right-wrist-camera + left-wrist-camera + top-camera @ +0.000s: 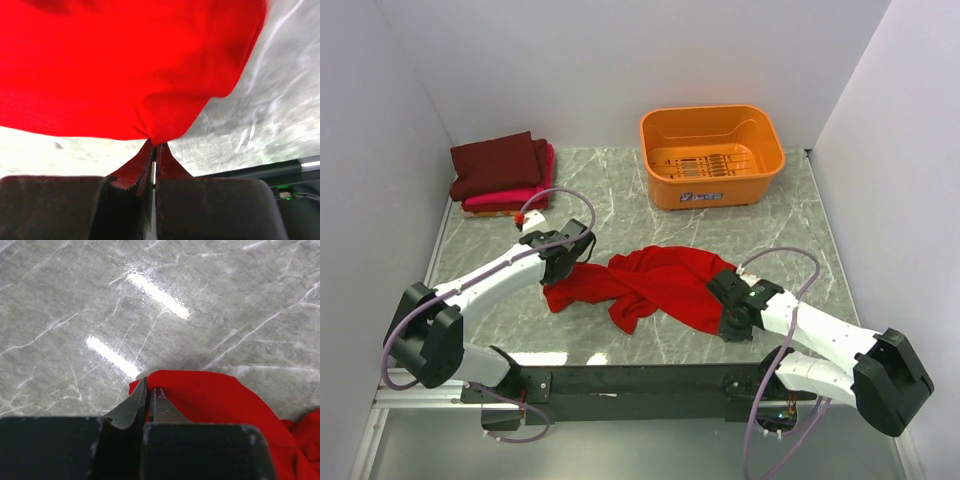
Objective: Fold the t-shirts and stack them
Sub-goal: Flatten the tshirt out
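As two claws (148, 386) (154, 146) pinch one red t-shirt (660, 285), several t-shirts (498, 163) (520, 194) stacked

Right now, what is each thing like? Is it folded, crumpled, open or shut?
red t-shirt: unfolded, crumpled, pinched at both ends.
pink t-shirt: folded, lying flat.
maroon t-shirt: folded, lying on the pink t-shirt.
orange basket: upright, empty.
left end effector: shut on the red t-shirt's edge.
right end effector: shut on the red t-shirt.

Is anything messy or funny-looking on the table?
The red t-shirt lies crumpled and twisted, pinched by the left gripper and right gripper, unlike the maroon t-shirt and pink t-shirt folded neatly at the far left.
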Robot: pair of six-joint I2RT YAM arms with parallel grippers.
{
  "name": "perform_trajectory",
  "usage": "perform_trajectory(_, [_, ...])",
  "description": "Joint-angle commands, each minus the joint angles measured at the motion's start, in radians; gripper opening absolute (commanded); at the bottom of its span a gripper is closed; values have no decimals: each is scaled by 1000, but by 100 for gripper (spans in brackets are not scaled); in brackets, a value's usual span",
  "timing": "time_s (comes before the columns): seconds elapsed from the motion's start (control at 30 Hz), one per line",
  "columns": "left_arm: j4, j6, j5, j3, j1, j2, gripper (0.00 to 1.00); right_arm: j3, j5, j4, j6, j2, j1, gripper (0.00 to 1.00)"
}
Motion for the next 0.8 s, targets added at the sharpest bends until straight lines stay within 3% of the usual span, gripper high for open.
perform_trajectory(0.0, [1,-13,-53,52,-2,-31,1,157,187,47,-13,-14,1,0])
perform_trajectory(0.1, [2,-4,-99,127,-1,-11,1,283,275,72,-74,-29,-43,0])
perform_trajectory(0.13, [1,-1,-114,149,-1,-4,1,311,288,85,-116,-35,-112,0])
perform_trajectory(0.3, [31,48,-214,319,31,56,1,430,221,322,-259,-61,-305,0])
perform_trajectory(0.5, [-134,-7,-367,604,54,78,1,702,267,282,-366,-17,-398,0])
perform_trajectory(0.67, [-110,160,-452,761,50,18,1,849,269,257,-440,-83,-410,0])
perform_trajectory(0.77, [19,345,-470,781,30,-66,1,926,250,222,-472,-119,-410,0])
